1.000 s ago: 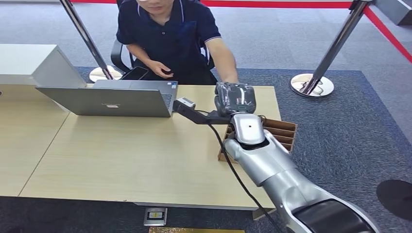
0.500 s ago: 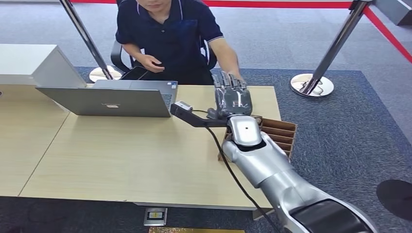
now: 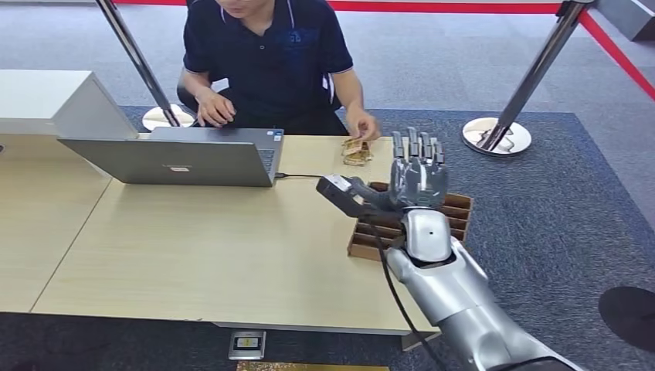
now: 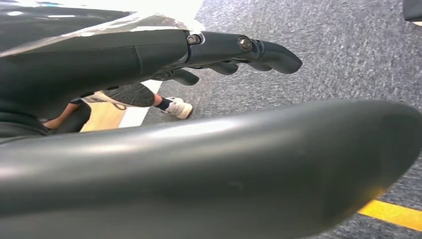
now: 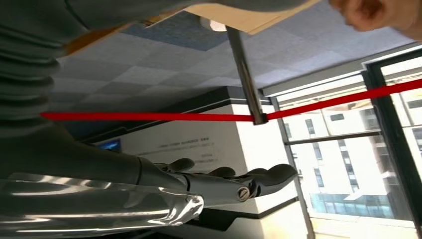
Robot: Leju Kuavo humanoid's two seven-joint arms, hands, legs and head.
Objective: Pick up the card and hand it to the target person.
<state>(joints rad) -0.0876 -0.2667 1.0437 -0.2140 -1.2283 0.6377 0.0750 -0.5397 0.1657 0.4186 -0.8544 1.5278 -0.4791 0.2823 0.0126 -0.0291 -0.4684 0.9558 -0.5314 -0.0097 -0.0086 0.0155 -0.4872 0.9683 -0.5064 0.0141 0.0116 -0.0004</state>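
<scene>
Just one card, one person

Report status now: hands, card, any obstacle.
Right hand open, raised above brown slotted wooden tray. Left hand hanging over carpet, holding nothing. Small tan card on table under person's hand. Nothing blocking.

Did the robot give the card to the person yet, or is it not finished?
It looks done. The card lies on the table under the person's hand, not in the robot's. The right hand is open with fingers spread, empty, above the wooden card holder. The left hand hangs over the carpet, holding nothing. Nothing seems left except lowering the arm.
</scene>
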